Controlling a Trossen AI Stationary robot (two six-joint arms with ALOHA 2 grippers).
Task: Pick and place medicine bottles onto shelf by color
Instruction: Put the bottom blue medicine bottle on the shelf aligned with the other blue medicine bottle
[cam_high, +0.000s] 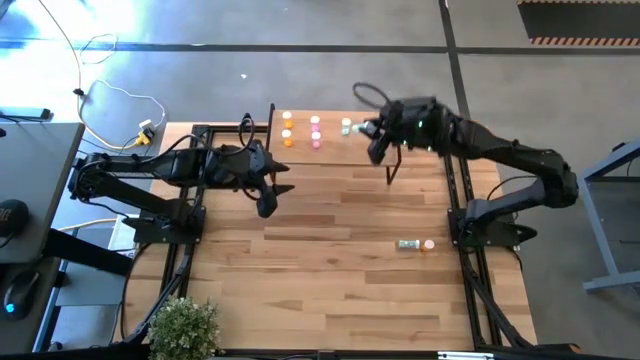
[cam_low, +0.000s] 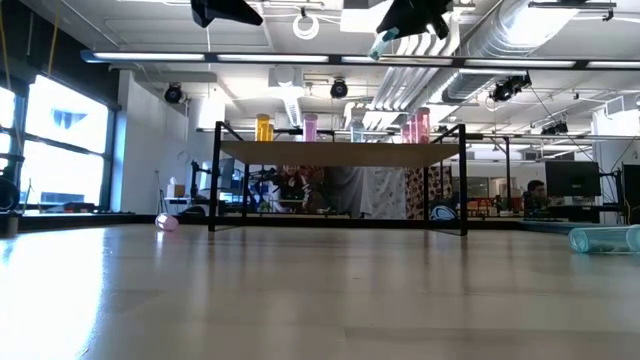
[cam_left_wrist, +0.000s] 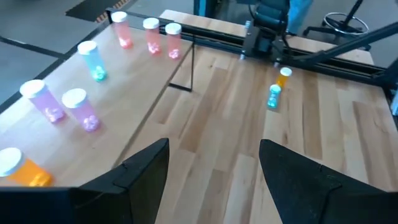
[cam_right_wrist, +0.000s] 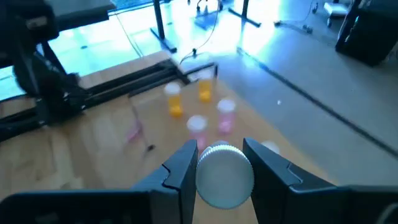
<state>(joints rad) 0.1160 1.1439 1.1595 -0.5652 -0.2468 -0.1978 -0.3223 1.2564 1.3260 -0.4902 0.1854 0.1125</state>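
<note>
left jaws (cam_high: 268, 196): wide open, empty, hovering over the tabletop (cam_high: 340, 290) just off the shelf (cam_left_wrist: 134, 87).
right jaws (cam_right_wrist: 217, 163): clamped on a teal bottle (cam_low: 377, 46) by its pale cap, above the shelf.
step: lower it upright beside the teal one ahead, clear of pink and orange neighbours.

The left arm reaches in from the left side of the table. Its left gripper (cam_high: 268, 190) hangs in the air with its two fingers (cam_left_wrist: 140, 171) spread wide apart and nothing between them. The right arm stretches toward the far side. Its right gripper (cam_high: 372, 130) is squeezed around a small bottle (cam_right_wrist: 224, 174).
</note>
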